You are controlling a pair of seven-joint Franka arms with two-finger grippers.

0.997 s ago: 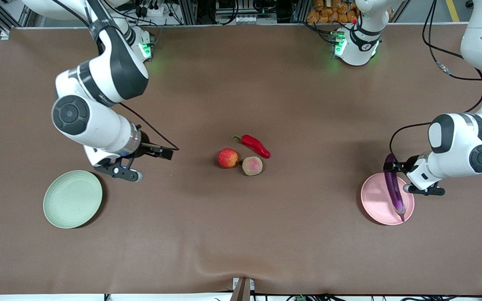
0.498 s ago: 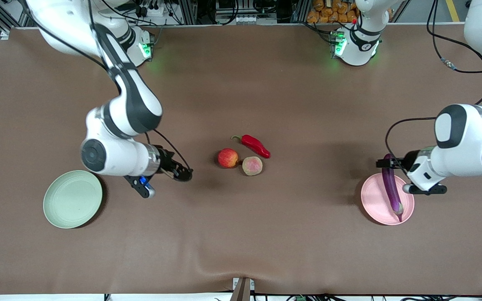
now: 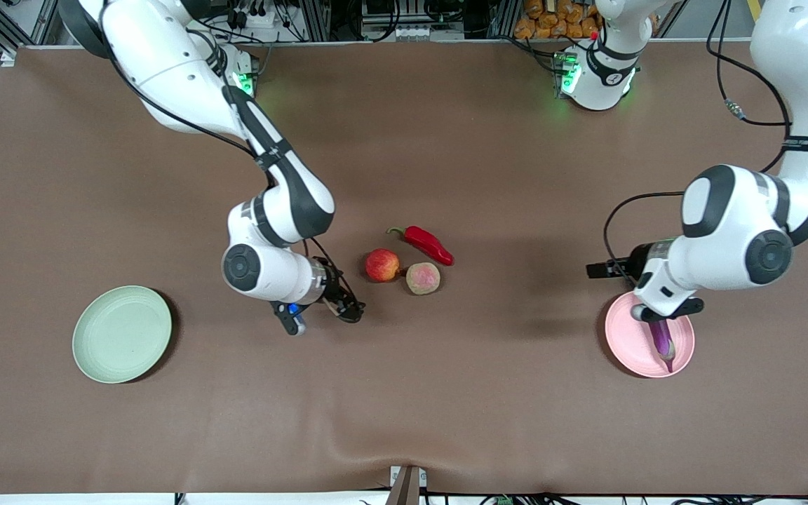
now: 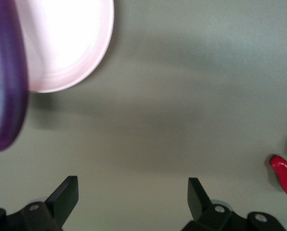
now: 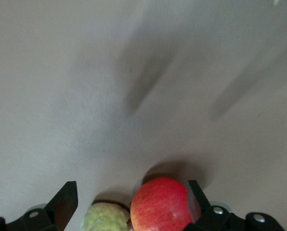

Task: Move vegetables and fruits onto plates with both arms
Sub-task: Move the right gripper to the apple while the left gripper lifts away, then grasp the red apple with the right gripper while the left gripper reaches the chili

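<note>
Right wrist view shows the right gripper (image 5: pixel 131 202) with fingers spread and nothing between them, low over the cloth just beside the red-yellow apple (image 3: pixel 382 265) and dull pinkish-tan peach (image 3: pixel 423 278); front view adds the red chili pepper (image 3: pixel 428 243), farther from the camera. Left wrist view shows the left gripper (image 4: pixel 133 198) spread and empty beside the pink plate (image 3: pixel 621 344), where the glossy purple eggplant (image 3: pixel 662 338) lies, half hidden in front view. Green plate (image 3: pixel 122 334) sits well away from the right arm's end.
</note>
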